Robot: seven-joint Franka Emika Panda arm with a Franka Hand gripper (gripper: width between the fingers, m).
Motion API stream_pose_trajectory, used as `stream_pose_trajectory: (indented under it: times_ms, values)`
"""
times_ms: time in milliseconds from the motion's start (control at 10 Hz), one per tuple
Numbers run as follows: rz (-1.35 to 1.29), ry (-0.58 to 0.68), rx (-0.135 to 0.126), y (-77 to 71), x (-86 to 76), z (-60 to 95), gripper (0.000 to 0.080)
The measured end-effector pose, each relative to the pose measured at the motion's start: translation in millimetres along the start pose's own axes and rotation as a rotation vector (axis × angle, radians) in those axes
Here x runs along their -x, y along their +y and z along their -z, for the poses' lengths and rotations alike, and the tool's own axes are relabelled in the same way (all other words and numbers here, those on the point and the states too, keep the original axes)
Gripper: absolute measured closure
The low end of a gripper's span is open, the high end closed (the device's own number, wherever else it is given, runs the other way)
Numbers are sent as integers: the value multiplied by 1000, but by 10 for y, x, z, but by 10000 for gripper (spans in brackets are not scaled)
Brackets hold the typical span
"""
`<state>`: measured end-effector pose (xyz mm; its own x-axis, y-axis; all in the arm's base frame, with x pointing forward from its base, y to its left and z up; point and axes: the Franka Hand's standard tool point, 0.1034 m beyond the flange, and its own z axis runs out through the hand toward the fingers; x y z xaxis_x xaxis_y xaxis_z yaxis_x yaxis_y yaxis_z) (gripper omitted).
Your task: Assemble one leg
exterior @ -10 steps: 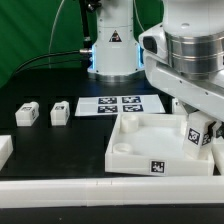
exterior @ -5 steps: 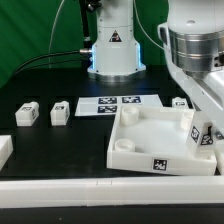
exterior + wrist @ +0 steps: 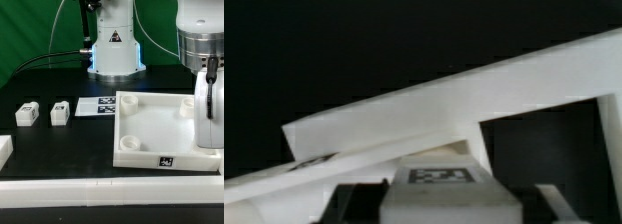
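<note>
My gripper [image 3: 207, 108] hangs over the right side of the large white tray-like part [image 3: 135, 155], at its near right corner socket [image 3: 187, 104]. In the wrist view my gripper [image 3: 452, 206] is shut on a leg [image 3: 441, 190], a white block with a square tag facing the camera, held between the two fingers [image 3: 359, 203]. The tray's white wall [image 3: 438, 110] runs slanted just beyond it. In the exterior view the held leg is hard to tell from the white hand. Two more legs [image 3: 27, 113] [image 3: 60, 112] stand at the left.
The marker board [image 3: 98, 105] lies behind the tray, partly covered by its far edge. A white block [image 3: 5, 150] sits at the left edge. A long white rail [image 3: 100, 188] runs along the front. The robot base [image 3: 112, 50] stands at the back.
My gripper with the leg has moved slightly right. The tray has shifted: its far edge now reaches farther back, over part of the marker board.
</note>
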<state>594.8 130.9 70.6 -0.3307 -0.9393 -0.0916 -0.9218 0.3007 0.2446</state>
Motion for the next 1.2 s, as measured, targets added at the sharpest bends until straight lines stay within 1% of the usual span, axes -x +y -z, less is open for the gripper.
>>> stream_pose_trajectory:
  times_ms: [200, 300, 400, 500, 600, 700, 800, 900, 1000, 1200]
  values:
    - [24, -2, -2, -2, 1, -1, 506]
    - [35, -2, -1, 4, 11, -5, 415]
    - [36, -2, -1, 5, 13, -7, 278]
    - [38, -1, -1, 6, 14, -8, 278]
    - [40, -1, 0, 7, 16, -9, 170]
    - [46, -1, 0, 8, 18, -9, 155]
    - [73, 0, 5, 21, 20, -21, 151]
    - [110, 4, 21, 56, 16, -47, 151]
    - [209, 5, 34, 71, -11, -53, 151]
    - [464, 1, 38, 86, -54, -52, 150]
